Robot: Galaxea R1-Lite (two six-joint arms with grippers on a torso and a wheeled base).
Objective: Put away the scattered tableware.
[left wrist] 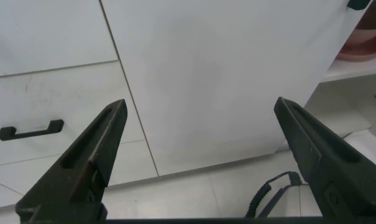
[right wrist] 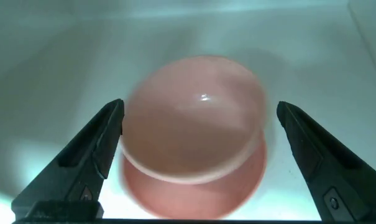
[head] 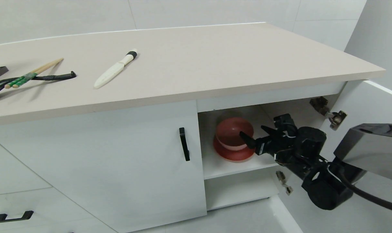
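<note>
Pink bowl [head: 229,131] on red plate [head: 229,154], frame centre-right; right gripper [head: 252,131] wide open, empty; may clip bowl on retreat.

A kitchen is shown. A long pale counter [head: 215,58] is set against a white tiled wall [head: 69,16], with white cupboards built in beneath it. A closed door [head: 118,161] is fitted with a black handle [head: 184,144], and a drawer [head: 21,204] lower down with another. One cupboard is opened, and a pink bowl [head: 233,132] is seen set on a red plate [head: 231,156] on its shelf [head: 228,169]. Chopsticks [head: 34,73] and a white knife [head: 115,68] are laid on the counter.
</note>
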